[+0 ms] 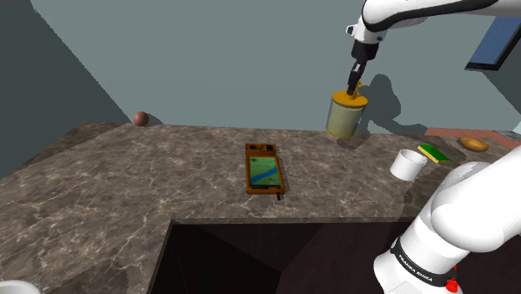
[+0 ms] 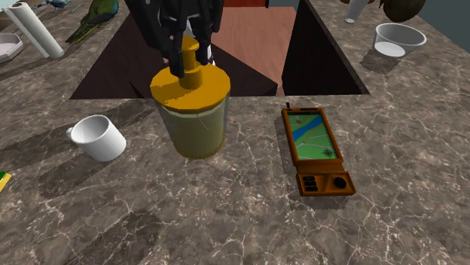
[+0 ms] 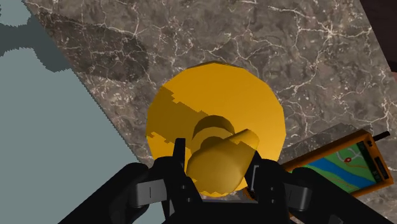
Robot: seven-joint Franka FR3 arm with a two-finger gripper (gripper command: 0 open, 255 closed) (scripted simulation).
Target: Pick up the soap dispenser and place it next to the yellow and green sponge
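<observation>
The soap dispenser (image 1: 346, 117) has an olive see-through body, a yellow cap and a yellow pump head (image 3: 219, 162). It stands upright at the back of the marble counter (image 1: 125, 192), near the wall. My gripper (image 1: 356, 83) comes straight down from above and is shut on the pump head, one finger on each side (image 3: 217, 159). I cannot tell whether the dispenser's base (image 2: 197, 147) touches the counter. The yellow and green sponge (image 1: 433, 153) lies to the shoulder view's right of the dispenser, beyond a white mug (image 1: 407, 164); its corner shows at the second exterior view's left edge (image 2: 4, 179).
An orange handheld map device (image 1: 265, 169) lies mid-counter, beside the dispenser (image 2: 316, 149). A dark sink opening (image 1: 250, 259) cuts the counter's near side. A brown ball (image 1: 141, 119) sits at the back left, an orange object (image 1: 474, 144) beyond the sponge. A white bowl (image 2: 399, 38) and a white roll (image 2: 34, 30) flank the sink.
</observation>
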